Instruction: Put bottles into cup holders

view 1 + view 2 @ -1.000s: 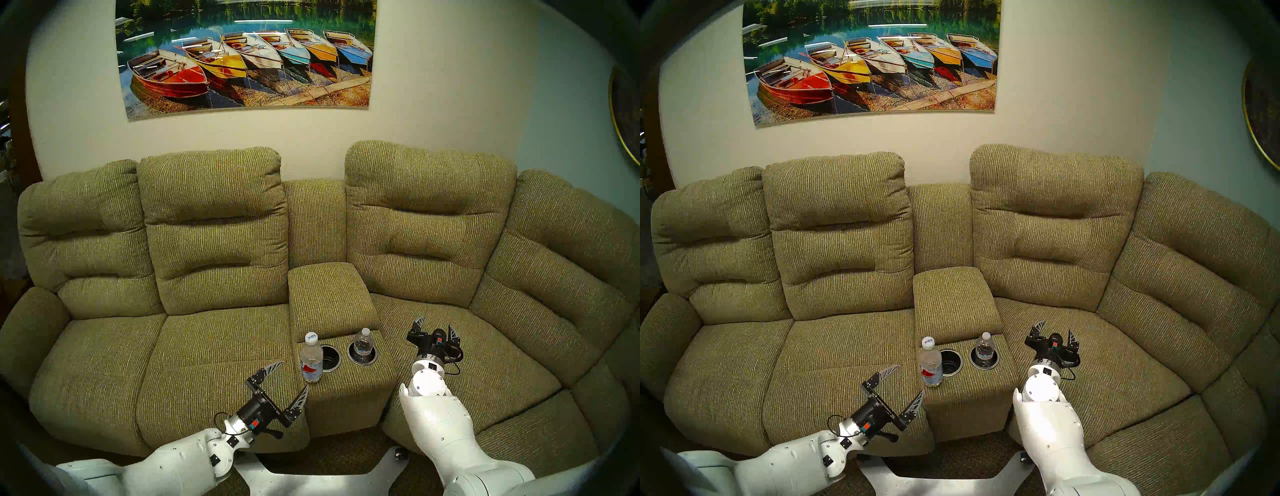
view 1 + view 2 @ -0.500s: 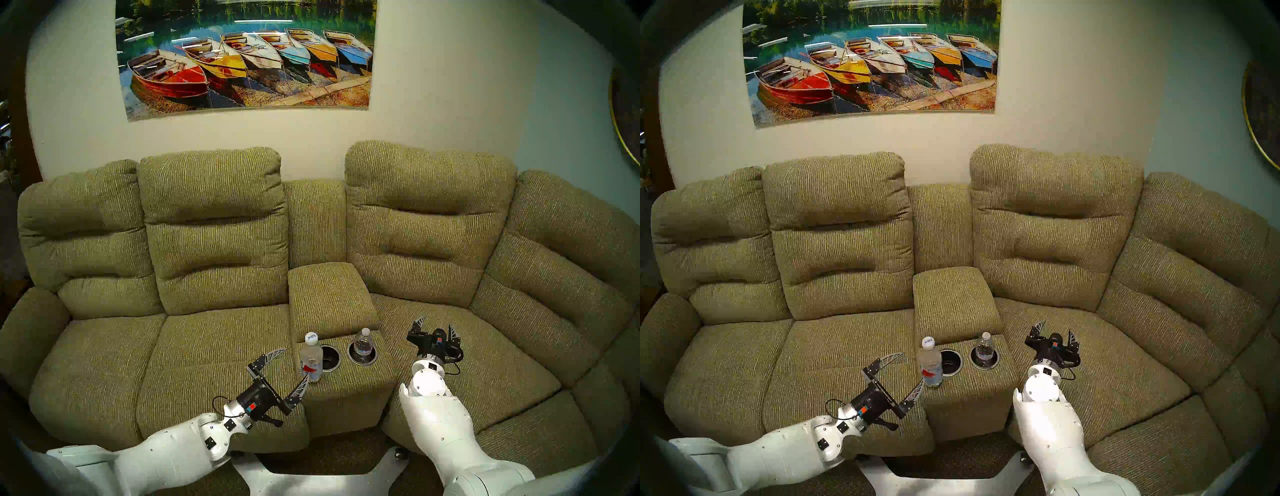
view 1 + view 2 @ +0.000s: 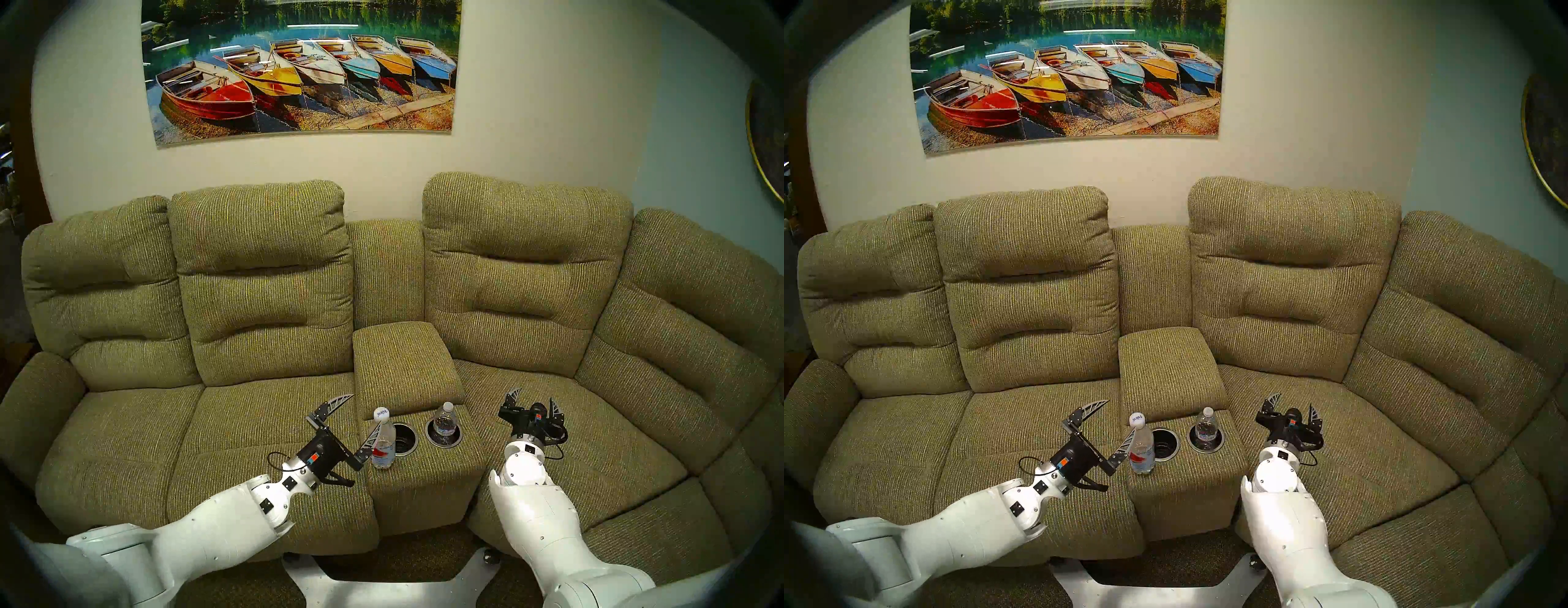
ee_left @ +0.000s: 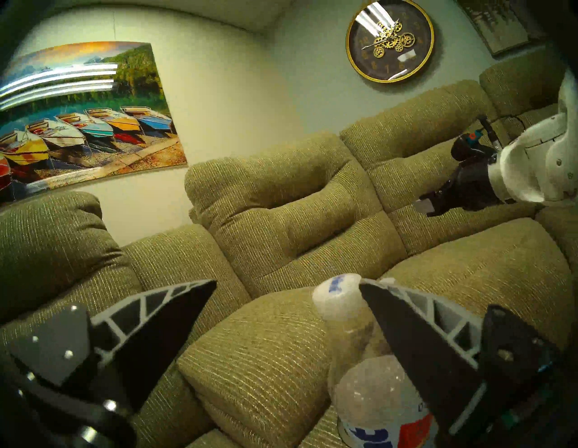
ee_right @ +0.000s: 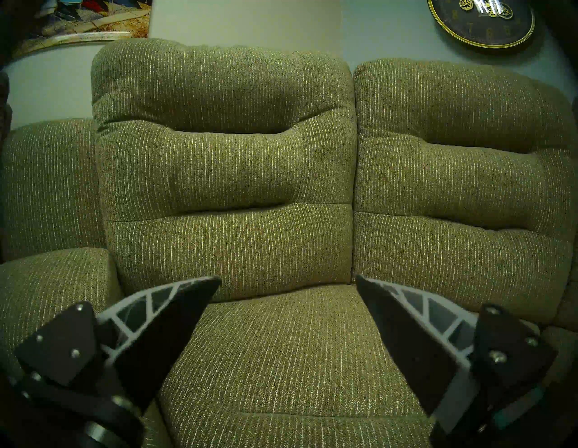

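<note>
A clear bottle with a red-and-blue label (image 3: 384,443) (image 3: 1141,448) (image 4: 359,378) stands upright on the sofa's centre console, just left of the empty left cup holder (image 3: 415,439) (image 3: 1177,446). My left gripper (image 3: 365,410) (image 3: 1121,415) (image 4: 287,282) is open beside it. Its near finger crosses the bottle's left side, and the other finger is well clear on the far left. The ribbed bottle (image 3: 444,418) (image 3: 1206,424) sits in the right cup holder (image 3: 443,445) (image 3: 1206,451). My right gripper (image 3: 533,395) (image 3: 1294,401) (image 5: 287,280) hangs open and empty over the right seat cushion.
The padded console lid (image 3: 403,361) rises right behind the holders. Olive sofa seats (image 3: 263,433) lie on both sides, with backrests behind them. A boat picture (image 3: 301,72) and a round clock (image 4: 389,40) hang on the walls.
My left gripper has moved forward and to the right, up to the labelled bottle, still open. The right arm and both bottles have not moved.
</note>
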{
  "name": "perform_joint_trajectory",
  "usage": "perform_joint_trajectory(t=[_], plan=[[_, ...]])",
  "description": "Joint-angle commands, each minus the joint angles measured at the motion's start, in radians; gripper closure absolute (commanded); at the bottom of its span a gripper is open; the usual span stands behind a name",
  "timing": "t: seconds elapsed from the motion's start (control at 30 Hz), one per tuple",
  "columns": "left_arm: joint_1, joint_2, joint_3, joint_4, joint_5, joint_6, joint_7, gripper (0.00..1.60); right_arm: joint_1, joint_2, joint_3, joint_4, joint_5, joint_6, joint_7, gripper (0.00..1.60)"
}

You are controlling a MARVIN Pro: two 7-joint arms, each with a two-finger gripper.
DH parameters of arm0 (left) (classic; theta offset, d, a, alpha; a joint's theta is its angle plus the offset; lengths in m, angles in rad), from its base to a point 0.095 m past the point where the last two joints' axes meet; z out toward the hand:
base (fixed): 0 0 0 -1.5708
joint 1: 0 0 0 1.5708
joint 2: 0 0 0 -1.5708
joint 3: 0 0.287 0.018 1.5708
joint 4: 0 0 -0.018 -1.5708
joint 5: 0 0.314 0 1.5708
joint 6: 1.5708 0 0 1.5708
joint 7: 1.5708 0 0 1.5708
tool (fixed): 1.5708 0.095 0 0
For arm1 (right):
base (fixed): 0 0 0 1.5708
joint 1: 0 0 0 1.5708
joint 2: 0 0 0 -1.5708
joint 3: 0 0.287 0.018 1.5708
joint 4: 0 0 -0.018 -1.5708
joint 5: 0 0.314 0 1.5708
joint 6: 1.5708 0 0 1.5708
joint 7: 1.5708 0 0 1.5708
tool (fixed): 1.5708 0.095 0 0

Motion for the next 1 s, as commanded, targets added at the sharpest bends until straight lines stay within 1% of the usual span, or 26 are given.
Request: perform_joint_trajectory(t=[0.0,0.13,0.17,0.27,0.37,0.4,0.47,0.5,0.77,0.83,0.9,0.97], plan=[[-0.020,-0.027,0.010,0.007,-0.111,-0.009,-0.096,0.00,0.012,-0.003,-0.003,-0.017,-0.002,-0.008,-0.001,0.00],[-0.023,-0.026,0.015,0.007,-0.175,-0.009,-0.161,0.00,0.012,-0.003,-0.003,-0.017,-0.002,-0.008,-0.002,0.00],[-0.027,-0.028,0.016,0.010,-0.205,-0.009,-0.191,0.00,0.012,-0.002,-0.003,-0.017,-0.002,-0.008,-0.002,0.00],[-0.035,-0.036,0.013,0.017,-0.240,-0.009,-0.218,0.00,0.012,-0.002,-0.003,-0.016,-0.002,-0.008,-0.002,0.00],[-0.055,-0.055,0.007,0.051,-0.287,-0.009,-0.250,0.00,0.012,-0.002,-0.003,-0.016,-0.002,-0.008,-0.002,0.00],[-0.070,-0.070,0.005,0.079,-0.318,-0.009,-0.279,0.00,0.012,-0.002,-0.003,-0.016,-0.002,-0.007,-0.002,0.00],[-0.086,-0.083,0.007,0.102,-0.338,-0.009,-0.306,0.00,0.012,-0.002,-0.003,-0.016,-0.002,-0.007,-0.002,0.00],[-0.086,-0.083,0.007,0.102,-0.338,-0.009,-0.306,0.00,0.012,-0.002,-0.003,-0.016,-0.002,-0.007,-0.002,0.00],[-0.114,-0.119,0.000,0.179,-0.448,-0.009,-0.447,0.00,0.012,-0.002,-0.004,-0.016,-0.002,-0.008,-0.003,0.00],[-0.116,-0.122,-0.001,0.185,-0.459,-0.009,-0.461,0.00,0.012,-0.002,-0.004,-0.016,-0.002,-0.008,-0.003,0.00],[-0.123,-0.131,-0.007,0.207,-0.497,-0.009,-0.512,0.00,0.012,-0.002,-0.004,-0.017,-0.003,-0.008,-0.004,0.00],[-0.126,-0.138,-0.012,0.220,-0.523,-0.009,-0.546,0.00,0.012,-0.002,-0.004,-0.017,-0.003,-0.008,-0.004,0.00]])
